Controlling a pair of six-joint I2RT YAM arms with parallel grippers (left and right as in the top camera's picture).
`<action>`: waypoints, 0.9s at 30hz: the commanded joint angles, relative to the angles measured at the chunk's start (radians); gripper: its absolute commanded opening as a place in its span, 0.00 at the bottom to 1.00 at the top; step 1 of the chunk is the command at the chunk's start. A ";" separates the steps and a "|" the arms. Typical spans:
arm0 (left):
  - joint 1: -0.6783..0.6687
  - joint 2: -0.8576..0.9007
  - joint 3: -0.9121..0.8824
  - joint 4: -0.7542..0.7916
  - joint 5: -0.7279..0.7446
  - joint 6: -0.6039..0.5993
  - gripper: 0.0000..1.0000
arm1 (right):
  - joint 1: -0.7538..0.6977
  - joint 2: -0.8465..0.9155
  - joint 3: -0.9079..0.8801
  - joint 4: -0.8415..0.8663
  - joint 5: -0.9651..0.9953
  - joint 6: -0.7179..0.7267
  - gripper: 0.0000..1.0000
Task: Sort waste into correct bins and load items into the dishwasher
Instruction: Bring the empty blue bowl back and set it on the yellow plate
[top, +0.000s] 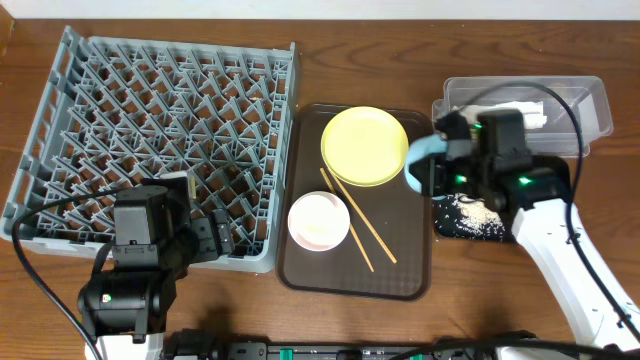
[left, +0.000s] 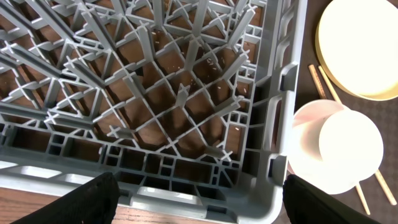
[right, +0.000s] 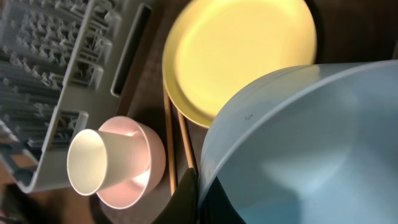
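Observation:
My right gripper (top: 432, 160) is shut on the rim of the light blue bowl (top: 418, 160), tilted on its side above the brown tray's right edge; the bowl fills the lower right of the right wrist view (right: 305, 143). Rice scraps (top: 470, 212) lie in the black tray (top: 445, 225). The white napkin (top: 515, 108) lies in the clear tub (top: 590, 100). The yellow plate (top: 364, 146), chopsticks (top: 358, 217) and white bowl (top: 318, 221) with the small white cup (left: 350, 143) in it sit on the brown tray. My left gripper (left: 199, 199) is open over the grey dish rack's (top: 150, 120) front right corner.
The brown serving tray (top: 300, 270) lies between the rack and the bins. Black cables run over the rack's front left and over the clear tub. Bare wooden table (top: 380, 50) lies behind the tray.

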 joint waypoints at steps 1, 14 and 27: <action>0.003 -0.001 0.024 -0.003 -0.002 -0.005 0.87 | 0.091 0.009 0.109 -0.015 0.163 -0.066 0.01; 0.003 -0.001 0.024 -0.003 -0.002 -0.005 0.87 | 0.301 0.260 0.139 0.244 0.345 -0.137 0.01; 0.003 -0.001 0.024 -0.003 -0.002 -0.005 0.87 | 0.334 0.484 0.139 0.301 0.333 -0.136 0.09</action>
